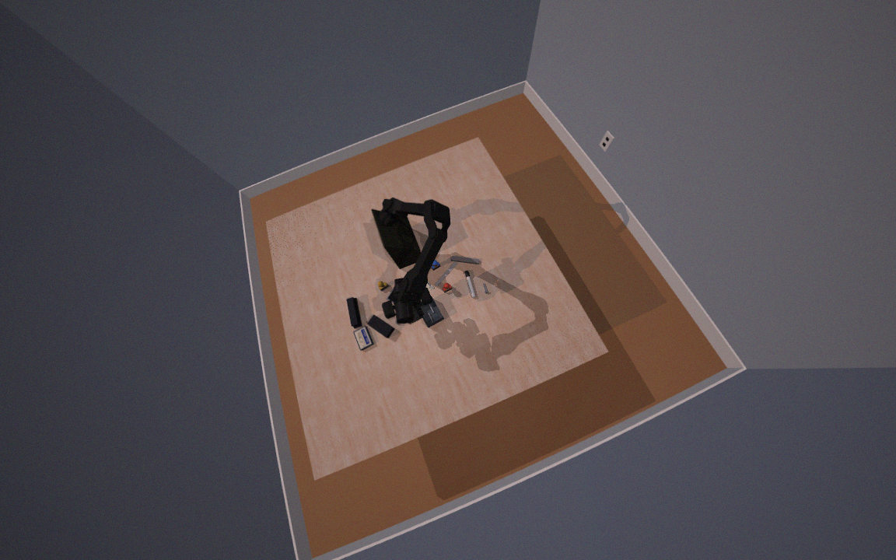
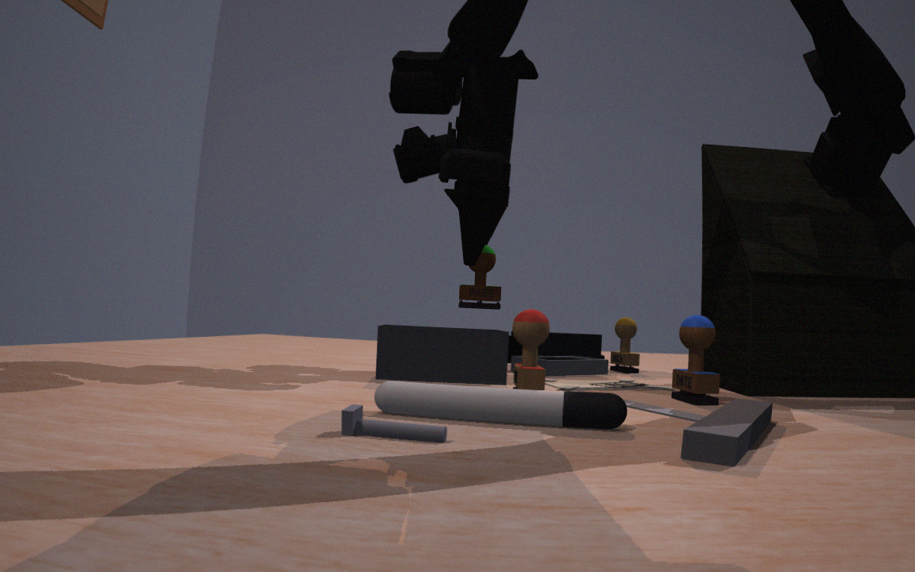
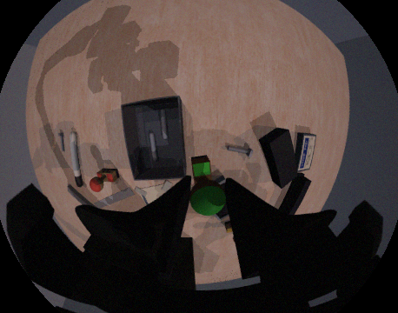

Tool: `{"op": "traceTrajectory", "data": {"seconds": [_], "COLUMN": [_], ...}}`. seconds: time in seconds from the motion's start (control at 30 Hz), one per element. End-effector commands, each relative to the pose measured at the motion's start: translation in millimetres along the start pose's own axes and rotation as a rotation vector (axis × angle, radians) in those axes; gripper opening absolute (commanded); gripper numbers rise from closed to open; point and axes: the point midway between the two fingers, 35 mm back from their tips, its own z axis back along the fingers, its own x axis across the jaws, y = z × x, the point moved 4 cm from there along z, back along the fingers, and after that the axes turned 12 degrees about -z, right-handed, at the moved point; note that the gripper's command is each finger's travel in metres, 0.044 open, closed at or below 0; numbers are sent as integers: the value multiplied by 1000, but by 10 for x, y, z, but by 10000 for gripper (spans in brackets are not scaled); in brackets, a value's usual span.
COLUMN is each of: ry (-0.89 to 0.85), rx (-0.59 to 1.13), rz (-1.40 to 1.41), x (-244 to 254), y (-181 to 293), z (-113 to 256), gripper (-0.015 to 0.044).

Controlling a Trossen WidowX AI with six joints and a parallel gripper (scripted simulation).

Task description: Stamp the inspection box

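Note:
My gripper (image 2: 476, 260) (image 3: 208, 181) is shut on the round handle of the PASS stamp (image 2: 480, 292) (image 3: 208, 202), which has a green top. The stamp hangs roughly upright in the air, its base above the height of the dark bin's rim in the exterior view. A low grey tray-like pad (image 2: 565, 366) stands behind on the bench; in the wrist view the stamp and fingers partly hide it. The pale card (image 2: 567, 384) (image 3: 153, 193) lies flat, mostly hidden by a finger in the wrist view. Its inspection box cannot be made out.
A dark open bin (image 2: 442, 353) (image 3: 182, 136) stands beside the card. Red (image 2: 530, 330) (image 3: 96, 184), blue (image 2: 695, 380) and yellow (image 2: 625, 330) topped stamps stand around. A marker (image 2: 468, 401) (image 3: 75, 154), a black block (image 3: 279, 156) and a labelled case (image 3: 307, 152) lie about.

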Motion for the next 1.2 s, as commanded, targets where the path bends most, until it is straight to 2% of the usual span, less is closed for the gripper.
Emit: {"op": "traceTrajectory", "data": {"seconds": [0.0,0.6,1.17], "ry": [6,10,12], "rx": [-2,-1,-2], "rz": [1,0,-1], "x": [-66,-719,-717], "y": [46,767,775], "z": [22,57,-34], "gripper": [0,0,0]}}
